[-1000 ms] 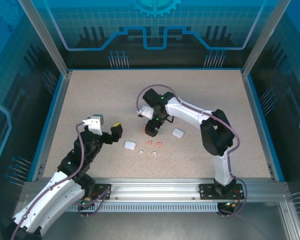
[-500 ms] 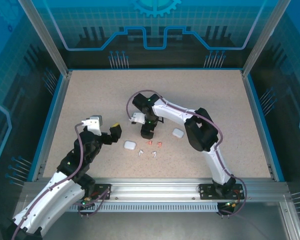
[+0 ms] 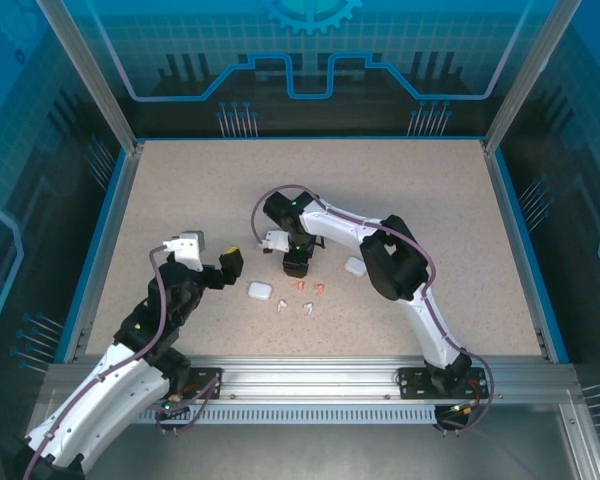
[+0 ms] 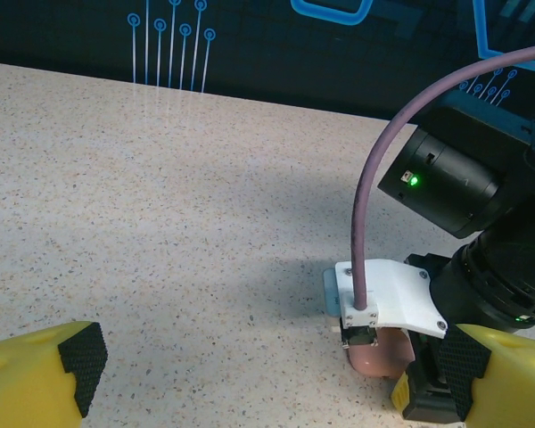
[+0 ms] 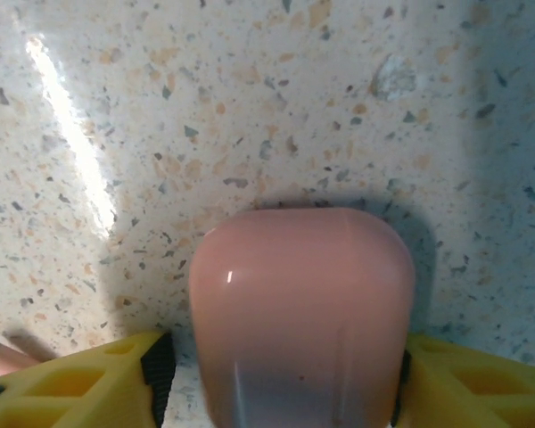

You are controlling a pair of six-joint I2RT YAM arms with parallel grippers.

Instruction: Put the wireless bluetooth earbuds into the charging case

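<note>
A salmon-pink charging case [image 5: 301, 303] stands on the speckled table, with my right gripper [image 5: 276, 379] straddling it. The right pad [image 5: 398, 385] sits against its side, while a thin strip of table shows between the case and the left pad [image 5: 158, 373]. In the left wrist view the same case [image 4: 379, 358] peeks out under the right wrist's white camera mount [image 4: 392, 299]. Two salmon-red earbuds [image 3: 311, 288] and two white earbuds [image 3: 294, 308] lie just in front of the right gripper [image 3: 296, 263]. My left gripper [image 3: 230, 266] hovers wide open to the left, holding nothing.
A white case [image 3: 260, 291] lies left of the earbuds and another white case [image 3: 355, 266] right of the right gripper. The right arm's purple cable [image 4: 374, 178] arches over the spot. Blue walls ring the table [image 3: 180, 200].
My right gripper has swung left and come down over the pink case, and its jaws have narrowed around it. The left arm has stayed still.
</note>
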